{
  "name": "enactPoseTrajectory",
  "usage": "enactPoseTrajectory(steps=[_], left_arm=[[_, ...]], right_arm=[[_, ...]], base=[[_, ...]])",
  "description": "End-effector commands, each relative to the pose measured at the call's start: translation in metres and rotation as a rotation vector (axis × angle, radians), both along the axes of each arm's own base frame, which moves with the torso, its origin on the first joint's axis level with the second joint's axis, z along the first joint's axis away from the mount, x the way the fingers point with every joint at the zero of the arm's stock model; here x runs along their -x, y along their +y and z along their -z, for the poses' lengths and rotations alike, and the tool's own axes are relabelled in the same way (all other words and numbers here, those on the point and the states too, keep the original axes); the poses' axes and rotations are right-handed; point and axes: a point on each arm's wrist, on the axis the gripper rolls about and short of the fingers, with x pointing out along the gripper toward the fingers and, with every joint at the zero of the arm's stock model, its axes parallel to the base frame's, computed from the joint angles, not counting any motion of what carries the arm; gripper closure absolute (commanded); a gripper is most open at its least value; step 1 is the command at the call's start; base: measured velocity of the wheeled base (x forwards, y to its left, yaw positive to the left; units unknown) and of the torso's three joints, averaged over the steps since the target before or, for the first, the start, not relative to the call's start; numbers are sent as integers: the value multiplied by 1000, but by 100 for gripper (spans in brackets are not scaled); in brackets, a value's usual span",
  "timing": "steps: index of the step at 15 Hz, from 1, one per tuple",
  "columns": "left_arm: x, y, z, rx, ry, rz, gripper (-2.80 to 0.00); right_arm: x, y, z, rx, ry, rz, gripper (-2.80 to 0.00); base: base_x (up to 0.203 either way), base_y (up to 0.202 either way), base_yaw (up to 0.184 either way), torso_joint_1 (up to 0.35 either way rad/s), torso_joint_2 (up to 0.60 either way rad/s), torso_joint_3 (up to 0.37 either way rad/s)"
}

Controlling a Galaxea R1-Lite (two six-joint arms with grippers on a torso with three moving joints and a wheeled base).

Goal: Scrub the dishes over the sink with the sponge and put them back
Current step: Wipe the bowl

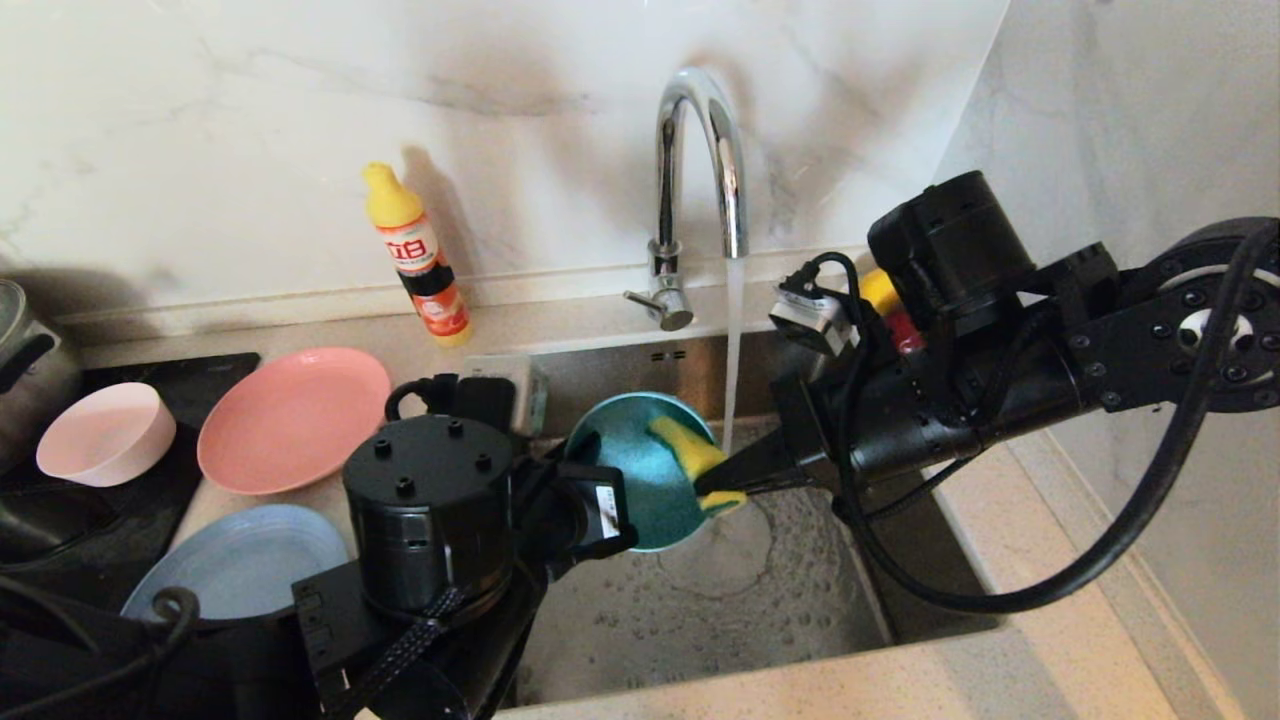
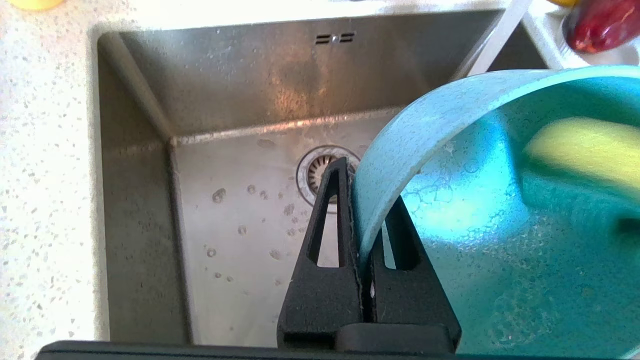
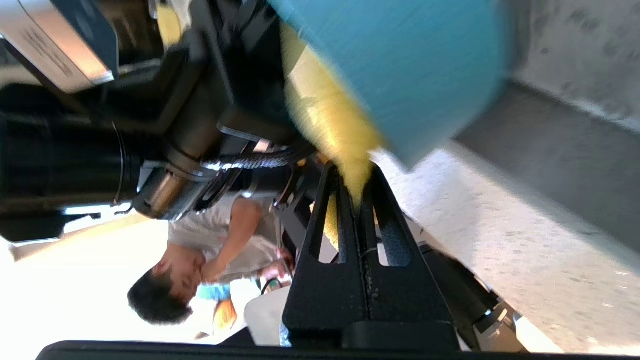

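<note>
**Mia:** What is the left gripper [image 2: 367,250] doing?

**Sam:** Its two black fingers are pinched tight on the rim of the round teal plastic bowl [image 1: 630,470]. The bowl tips on its side over the big square steel sink [image 1: 720,610].

**Mia:** And the right gripper [image 1: 722,485]?

**Sam:** It is squeezed tight on the small floppy yellow sponge [image 1: 690,450]. Past its fingertips the sponge presses inside the bowl.

**Mia:** What could go wrong?

**Sam:** I think a hard push could slip the wet rim out of the left fingers. Then the bowl drops into the sink. Water runs from the shiny bent tap [image 1: 700,160] just behind the bowl, so it could splash too.

**Mia:** How many dishes?

**Sam:** Four. Two bowls and two plates. Beside the left arm sit the pale pink bowl [image 1: 105,432], the salmon-pink plate [image 1: 290,420] and the light blue plate [image 1: 235,560]. One sponge.
</note>
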Motion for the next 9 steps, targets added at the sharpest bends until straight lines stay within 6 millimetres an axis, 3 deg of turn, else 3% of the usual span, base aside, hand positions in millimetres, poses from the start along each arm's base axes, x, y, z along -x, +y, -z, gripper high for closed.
enactPoseTrajectory(steps=[1,6,9], left_arm=[[0,0,-2,10,-8,-4,0],[-1,-1,-3,12,-10,-2,0],[0,0,-3,11,-9,-1,0]], right_arm=[[5,10,2,2,10,-34,0],[14,34,12,21,34,-103,0],[11,36,5,4,0,-93,0]], base=[[0,0,0,0,0,0],[0,0,0,0,0,0],[0,0,0,0,0,0]])
